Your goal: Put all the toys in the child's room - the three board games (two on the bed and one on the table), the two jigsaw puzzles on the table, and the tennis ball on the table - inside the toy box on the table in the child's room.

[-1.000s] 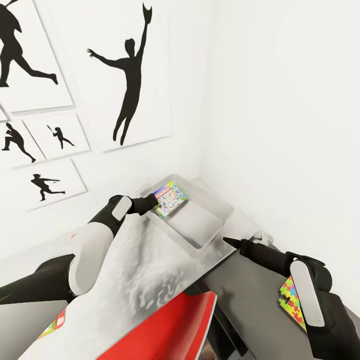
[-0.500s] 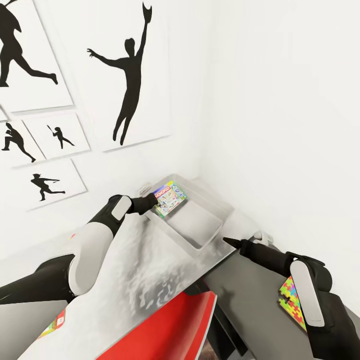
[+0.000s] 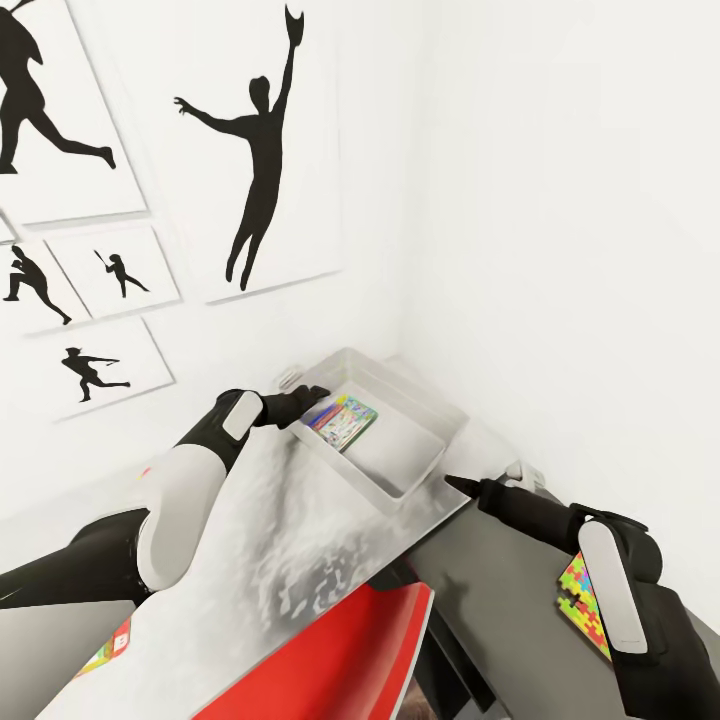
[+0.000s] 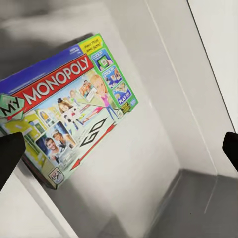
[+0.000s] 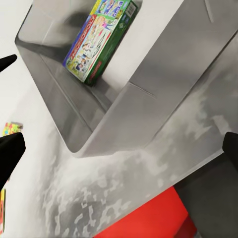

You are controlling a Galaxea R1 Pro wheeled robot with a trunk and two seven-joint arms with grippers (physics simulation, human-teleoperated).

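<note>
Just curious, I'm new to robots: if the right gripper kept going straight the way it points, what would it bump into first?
Probably the toy box: the right gripper points at its near end wall, with the Monopoly board game inside beyond it, though depth is unclear.

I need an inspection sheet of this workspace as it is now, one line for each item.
Surface: pale table, mottled.
Job's things: Monopoly board game leans tilted inside the toy box; jigsaw puzzle on the dark cabinet top.
Clutter: red object at the table's near edge.
Grippers: left gripper open at the box rim, apart from the game; right gripper open, empty.
Cables: nothing seen.
Surroundings: white walls, baseball silhouette prints.
</note>
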